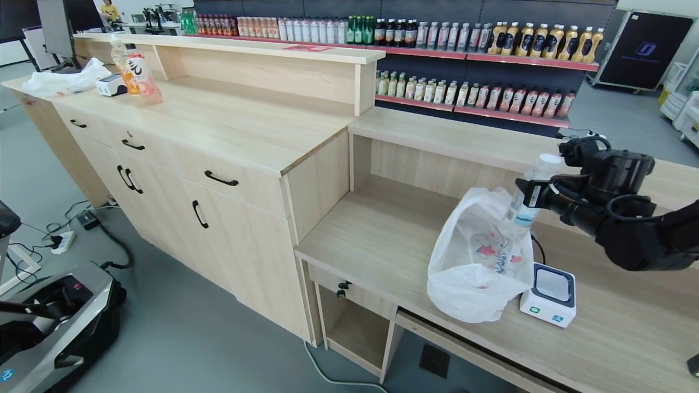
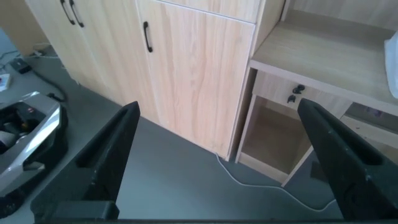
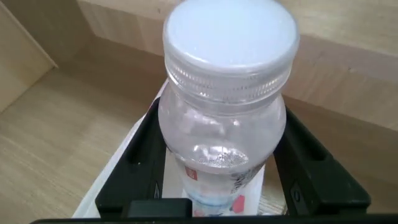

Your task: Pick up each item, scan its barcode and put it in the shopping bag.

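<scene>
1. The right pincer [image 1: 529,194] is clenching a clear bottle [image 1: 519,219] just below its white cap. It is holding the bottle tilted over the mouth of the bag [image 1: 464,284], at the bag's 1 o'clock.
2. The left pincer [image 2: 219,115] is hanging released high over the floor, gripping nothing.
3. Judgement: this bottle is sitting at the drop stage, with its release into the bag not yet done. Whether it has been scanned cannot be told.
4. Red and blue print is showing on the bag's film, as its own decoration.
5. The scanner [image 1: 549,295] is standing just beside the bag, at its 4 o'clock, on the lower counter [image 1: 377,234].
6. Far bottles [image 1: 135,71] are standing on the upper counter [image 1: 229,131], well apart at 10 o'clock, near a second bag [image 1: 60,82]. Whether they belong to this job cannot be told.
7. Drink shelves [image 1: 480,43] are lining the back of the room, and cables [image 1: 71,229] are lying on the floor at 8 o'clock.
</scene>
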